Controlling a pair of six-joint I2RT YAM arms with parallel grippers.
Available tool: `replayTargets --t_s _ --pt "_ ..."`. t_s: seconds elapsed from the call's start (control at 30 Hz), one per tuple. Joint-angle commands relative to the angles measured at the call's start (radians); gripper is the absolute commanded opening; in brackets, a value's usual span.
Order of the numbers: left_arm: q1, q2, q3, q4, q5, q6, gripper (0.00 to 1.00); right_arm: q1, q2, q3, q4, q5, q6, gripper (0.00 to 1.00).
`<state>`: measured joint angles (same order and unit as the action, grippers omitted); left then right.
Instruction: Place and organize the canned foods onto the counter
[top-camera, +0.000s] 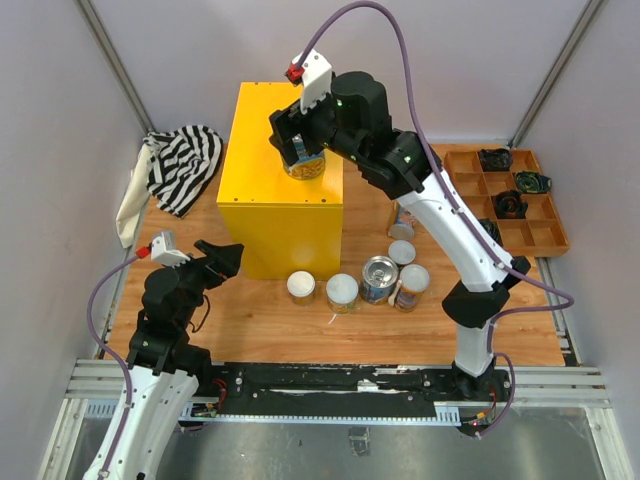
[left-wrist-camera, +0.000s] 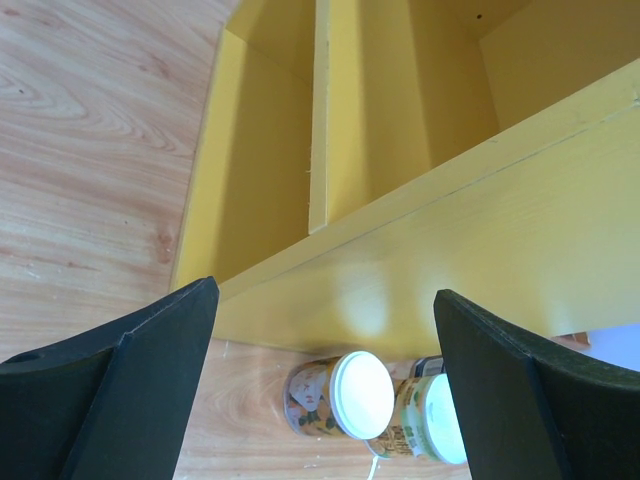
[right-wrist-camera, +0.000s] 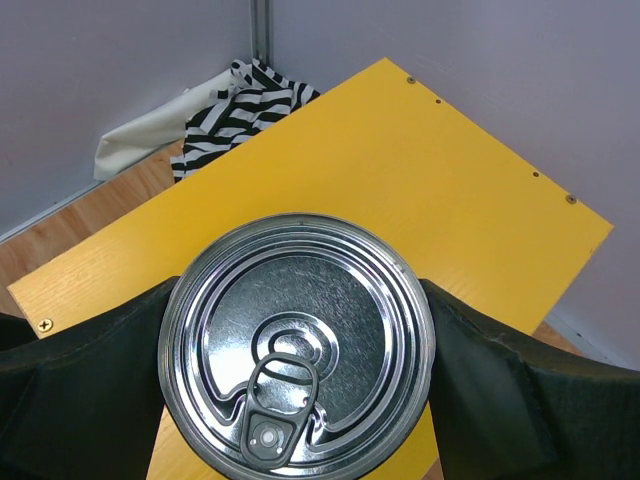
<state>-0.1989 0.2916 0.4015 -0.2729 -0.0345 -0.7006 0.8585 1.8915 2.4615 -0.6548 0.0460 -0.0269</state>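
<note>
One upright cylindrical can (right-wrist-camera: 300, 340) with a silver ring-pull top and a blue and yellow label was gripped by the right gripper (top-camera: 303, 148). Its black fingers (right-wrist-camera: 90, 380) were pressed against opposite sides of the can. The can's long axis was vertical. It was held out in front of the wrist, over the flat top of the big, bright yellow rectangular box (right-wrist-camera: 430, 170), towards the right edge and the nearer half of that top. Whether its base was already seated on the yellow surface or held just above it could not be told from either view.

The coming move was judged to turn on that vertical relation. At most a short straight lowering seemed called for, followed by a parting of the fingers. A tilt at release, so near the edge, could be expected to topple the can.

The left gripper (top-camera: 226, 256) was seen spread wide and empty, low beside the box's near left corner. About six further cans were left standing on the wooden table (top-camera: 250, 320) in front of and to the right of the box. Of these, a short white-lidded can (top-camera: 301, 286) lay nearest the left gripper, while the rest were nearer the right arm.
</note>
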Motion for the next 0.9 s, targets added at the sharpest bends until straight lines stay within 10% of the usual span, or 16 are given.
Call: replayTargets --t_s 0.0,0.33,0.87 --pt "-0.005 -0.003 0.002 0.041 0.021 -0.011 0.94 0.018 0.027 0.005 0.13 0.023 -0.017 0.58" --pt "-0.005 0.009 -0.005 0.047 0.019 -0.019 0.94 0.018 0.008 -0.058 0.205 0.035 -0.038 0.99" --pt "-0.005 0.051 -0.012 0.088 0.029 -0.027 0.94 0.018 -0.057 -0.079 0.263 0.032 -0.052 0.98"
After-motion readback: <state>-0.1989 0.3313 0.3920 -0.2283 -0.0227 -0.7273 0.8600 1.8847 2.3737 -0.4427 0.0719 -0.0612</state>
